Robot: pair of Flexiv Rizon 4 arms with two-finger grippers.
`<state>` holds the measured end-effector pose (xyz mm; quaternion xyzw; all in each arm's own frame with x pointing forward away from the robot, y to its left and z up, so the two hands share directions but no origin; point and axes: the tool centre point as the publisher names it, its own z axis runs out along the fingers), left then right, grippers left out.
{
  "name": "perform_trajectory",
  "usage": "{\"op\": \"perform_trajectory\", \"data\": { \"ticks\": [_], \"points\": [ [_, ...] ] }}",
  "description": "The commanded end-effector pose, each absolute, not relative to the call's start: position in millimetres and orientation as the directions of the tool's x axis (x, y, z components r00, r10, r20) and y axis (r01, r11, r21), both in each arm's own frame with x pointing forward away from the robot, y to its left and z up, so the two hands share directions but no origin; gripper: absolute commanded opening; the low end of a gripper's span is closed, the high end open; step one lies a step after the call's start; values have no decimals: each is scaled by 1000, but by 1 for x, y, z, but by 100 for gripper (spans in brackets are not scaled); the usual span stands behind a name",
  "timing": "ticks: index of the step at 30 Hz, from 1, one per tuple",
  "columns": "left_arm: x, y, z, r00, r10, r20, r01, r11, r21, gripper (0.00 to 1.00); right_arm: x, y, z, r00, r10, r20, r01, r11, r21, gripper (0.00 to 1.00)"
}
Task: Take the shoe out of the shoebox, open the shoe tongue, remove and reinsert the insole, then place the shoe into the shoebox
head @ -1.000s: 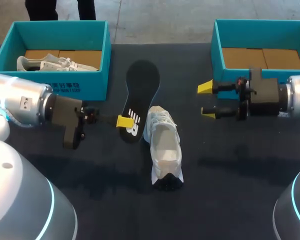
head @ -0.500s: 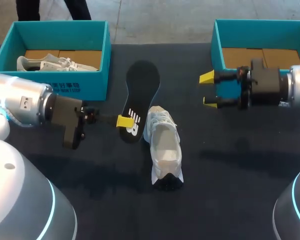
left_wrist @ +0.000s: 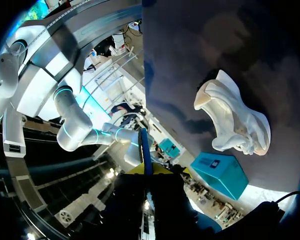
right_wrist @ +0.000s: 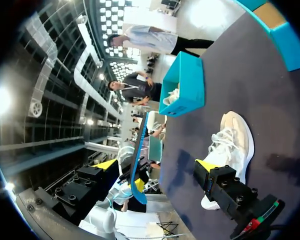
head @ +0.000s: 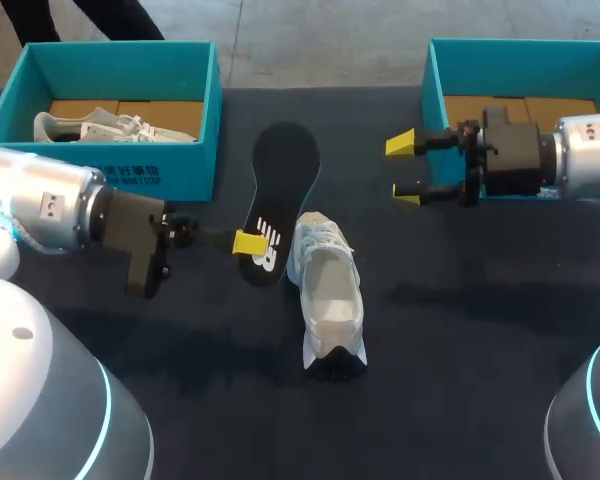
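We count two shoeboxes: left shoebox [head: 160,170] far left, right shoebox [head: 435,90] far right. Two shoes: boxed shoe [head: 100,125], table shoe [head: 328,290]. One insole [head: 285,165].

premises: a robot test lab, not a home or a shop. grounds as follows. two heavy grey-white industrial arms, the left arm [head: 35,205] and the right arm [head: 590,155], with lit cyan rings on their housings, work at one table [head: 460,330] covered in dark cloth. the left gripper [head: 246,243] and the right gripper [head: 404,168] are two-finger tools with yellow tips. the layout is a staged trial: two matching teal boxes with brown card floors, the left box [head: 170,160] and the right box [head: 435,75], sit at the far corners. a white shoe [head: 328,295] lies mid-table, a black insole [head: 285,170] is held up in the left gripper. a second shoe [head: 90,127] lies in the left box.
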<state>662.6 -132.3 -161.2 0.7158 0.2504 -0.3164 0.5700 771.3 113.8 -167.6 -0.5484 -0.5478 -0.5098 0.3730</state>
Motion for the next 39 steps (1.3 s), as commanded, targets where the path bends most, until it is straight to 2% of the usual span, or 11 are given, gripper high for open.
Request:
{"op": "perform_trajectory", "data": {
  "ticks": [1, 13, 29, 39],
  "points": [
    [662, -133, -162, 677, -2, -736, 717, -221, 661, 0, 781, 122, -170, -121, 216, 969, 983, -111, 147, 100],
    [662, -133, -162, 677, -2, -736, 717, -221, 661, 0, 785, 144, -163, -131, 205, 970, 984, -89, 151, 100],
    [662, -133, -162, 677, -2, -736, 717, -221, 661, 0, 777, 188, -163, -59, 176, 983, 993, -87, 75, 100],
    [662, -133, -162, 677, -2, -736, 717, -221, 661, 0, 773, 207, -151, -56, 162, 985, 994, -87, 70, 98]
  ]
}}
